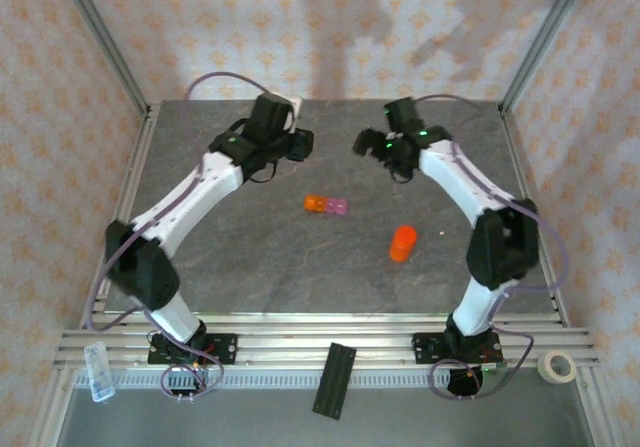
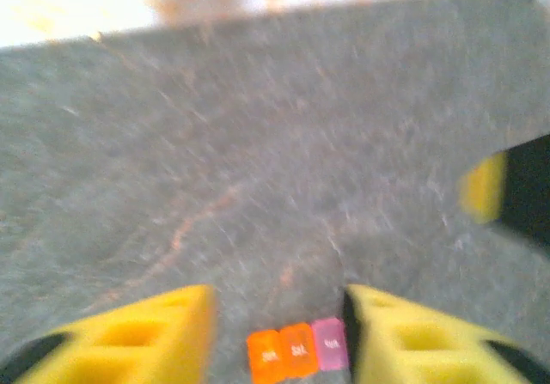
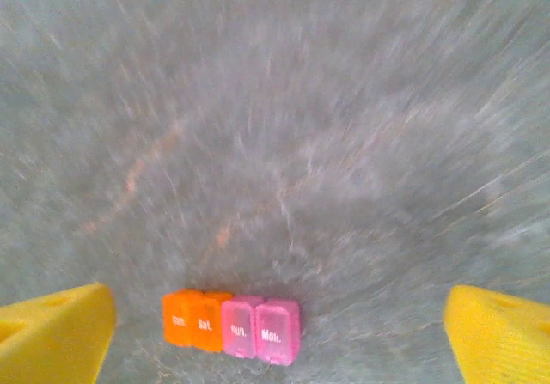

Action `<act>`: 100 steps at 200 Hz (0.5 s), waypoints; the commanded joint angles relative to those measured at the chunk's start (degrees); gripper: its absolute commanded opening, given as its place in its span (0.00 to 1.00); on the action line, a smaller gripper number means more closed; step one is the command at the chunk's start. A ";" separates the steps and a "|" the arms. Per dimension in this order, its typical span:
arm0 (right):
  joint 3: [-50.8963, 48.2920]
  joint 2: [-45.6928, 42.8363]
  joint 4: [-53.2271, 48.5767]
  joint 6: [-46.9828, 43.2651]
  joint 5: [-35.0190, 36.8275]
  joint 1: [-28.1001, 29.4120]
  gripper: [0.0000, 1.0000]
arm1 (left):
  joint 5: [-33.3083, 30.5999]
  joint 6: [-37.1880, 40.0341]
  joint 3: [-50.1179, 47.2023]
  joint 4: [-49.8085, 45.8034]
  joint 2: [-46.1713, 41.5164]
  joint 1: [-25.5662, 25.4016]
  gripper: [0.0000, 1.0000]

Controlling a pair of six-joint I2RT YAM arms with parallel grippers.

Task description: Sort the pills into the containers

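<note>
Containers [image 3: 230,326]: joined strip, two orange cells, two pink, lids day-labelled.

The top camera looks down from above and behind over the whole table [image 1: 250,267]. Both wrist cameras (blurred) look closely down, sharing the containers [image 2: 298,350] [image 3: 232,326].

The grey table [image 1: 250,267] carries the containers [image 1: 326,205] and, nearby, an upright orange bottle [image 1: 402,244].

containers [image 3: 230,325] (orange, pink) lying flat
</note>
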 commanded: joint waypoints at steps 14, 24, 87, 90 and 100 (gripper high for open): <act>-3.42 -10.88 -2.21 -3.60 5.05 -9.11 1.00 | -10.84 1.36 -11.64 13.42 -9.72 4.91 0.93; -4.14 -12.57 -2.84 -4.42 7.37 -11.53 1.00 | -13.56 2.64 -15.68 16.29 -12.60 6.21 1.00; -28.13 -24.96 20.32 -12.01 28.95 -17.52 1.00 | -20.23 12.99 -50.61 45.86 -31.57 14.94 1.00; -29.27 -25.26 21.45 -12.61 29.46 -17.51 1.00 | -20.52 12.80 -51.54 45.85 -32.02 15.35 1.00; -32.25 -26.02 24.18 -14.48 30.75 -17.47 1.00 | -21.32 12.45 -54.75 45.82 -32.88 16.25 1.00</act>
